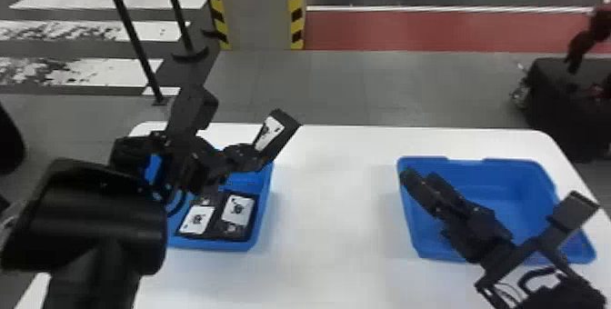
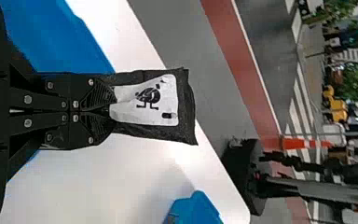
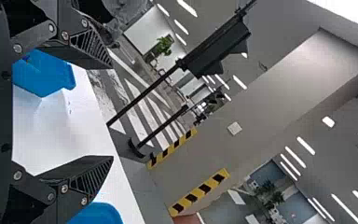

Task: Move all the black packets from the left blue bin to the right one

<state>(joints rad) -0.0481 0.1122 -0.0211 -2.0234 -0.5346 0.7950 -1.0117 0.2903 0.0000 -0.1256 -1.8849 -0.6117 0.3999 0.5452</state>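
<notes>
The left gripper [image 1: 251,158] is pinching a packet [image 1: 270,132], jutting rightward beyond its tips; the right gripper [image 1: 495,187] is gaping wide, empty.

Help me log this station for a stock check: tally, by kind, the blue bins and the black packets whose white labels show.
Blue bins: 2 (left bin, right bin)
Black packets with white labels showing: 3 (one in the left gripper, two in the left bin; more may lie underneath)
Total: 5
</notes>
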